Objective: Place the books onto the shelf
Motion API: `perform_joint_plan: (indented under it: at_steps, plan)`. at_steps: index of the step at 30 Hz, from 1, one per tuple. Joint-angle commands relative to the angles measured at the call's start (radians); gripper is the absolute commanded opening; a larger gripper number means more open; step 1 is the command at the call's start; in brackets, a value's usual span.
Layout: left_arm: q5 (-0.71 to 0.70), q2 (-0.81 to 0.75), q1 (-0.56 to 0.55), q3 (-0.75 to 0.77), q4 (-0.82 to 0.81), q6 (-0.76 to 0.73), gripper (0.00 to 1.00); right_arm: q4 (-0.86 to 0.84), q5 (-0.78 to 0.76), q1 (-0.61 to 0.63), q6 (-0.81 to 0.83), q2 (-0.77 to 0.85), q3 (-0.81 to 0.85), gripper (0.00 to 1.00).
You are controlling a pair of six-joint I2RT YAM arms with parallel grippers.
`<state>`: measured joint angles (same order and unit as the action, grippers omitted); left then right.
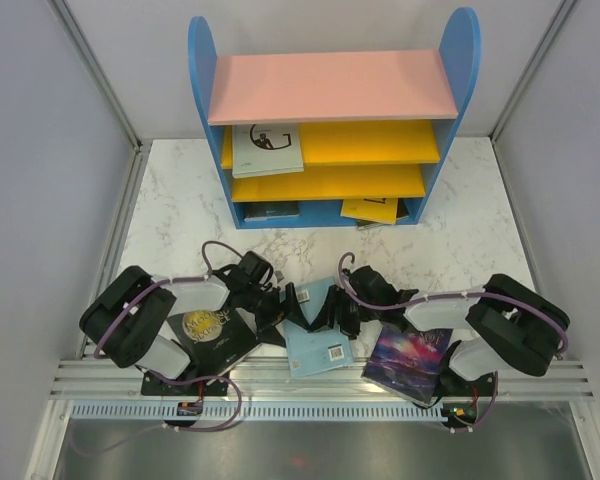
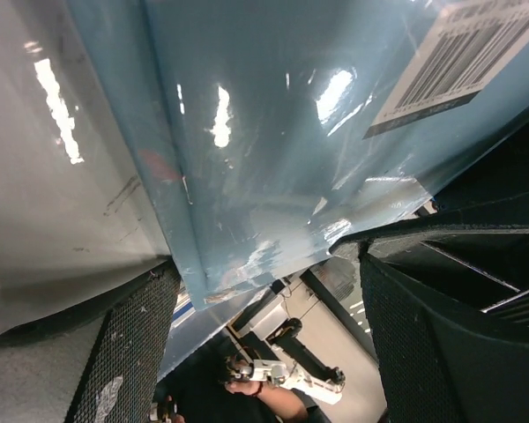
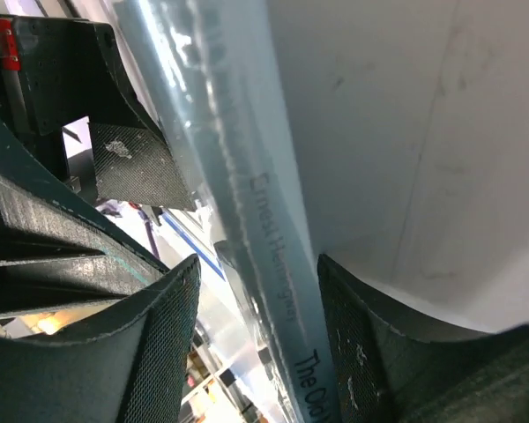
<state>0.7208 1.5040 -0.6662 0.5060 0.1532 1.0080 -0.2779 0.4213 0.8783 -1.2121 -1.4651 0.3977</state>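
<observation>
In the overhead view, the shelf (image 1: pixel 202 60) is set at the far side of the table (image 1: pixel 460 230), and it already holds a white book (image 1: pixel 267 150) on its upper board, with a dark book (image 1: pixel 272 211) and a yellow book (image 1: pixel 370 209) in the compartment below. Three books are left near the arm bases: a black book with a gold moon (image 1: pixel 212 333) on the left, a light blue book (image 1: pixel 320 352) in the middle and a galaxy book (image 1: pixel 408 362) on the right. Both arms are bent low and turned inward, so that the left gripper (image 1: pixel 283 303) and the right gripper (image 1: pixel 322 306) are brought together over the middle of the light blue book, probably because a thin paperback lying flat is more easily raised from two sides. In the left wrist view, the glossy back cover of the light blue book (image 2: pixel 291 132), with its barcode, is seen tilted across the left gripper (image 2: pixel 269 264). The jaws are spread wide around its corner and are not pressed on it. In the right wrist view, the spine of the light blue book (image 3: pixel 247 176) is seen running between the fingers of the right gripper (image 3: pixel 257 269). It lies close to one finger, a gap is left at the other, and the book is therefore judged not yet clamped.
</observation>
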Motion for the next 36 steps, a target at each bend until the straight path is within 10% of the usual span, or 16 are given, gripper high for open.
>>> perform_joint_plan:
  at_steps: [1,9,21,32,36]
  plan:
    - [-0.208,0.038,-0.027,-0.052,-0.103,-0.022,0.87,0.11,-0.13,0.036,0.014,0.035,-0.036,0.51]
    - [-0.467,-0.161,-0.027,0.139,0.326,-0.16,0.86,0.357,-0.231,0.021,-0.009,0.326,0.027,0.0]
    - [-0.462,-0.523,-0.013,0.221,0.33,-0.128,0.91,0.287,-0.216,-0.013,-0.081,0.492,0.197,0.0]
    - [-0.238,-0.694,0.065,0.155,0.068,-0.006,0.92,-0.291,-0.081,-0.01,-0.277,0.447,0.185,0.0]
    - [-0.134,-0.738,0.115,0.105,-0.065,0.058,0.76,-0.475,-0.075,-0.01,-0.334,0.42,0.155,0.0]
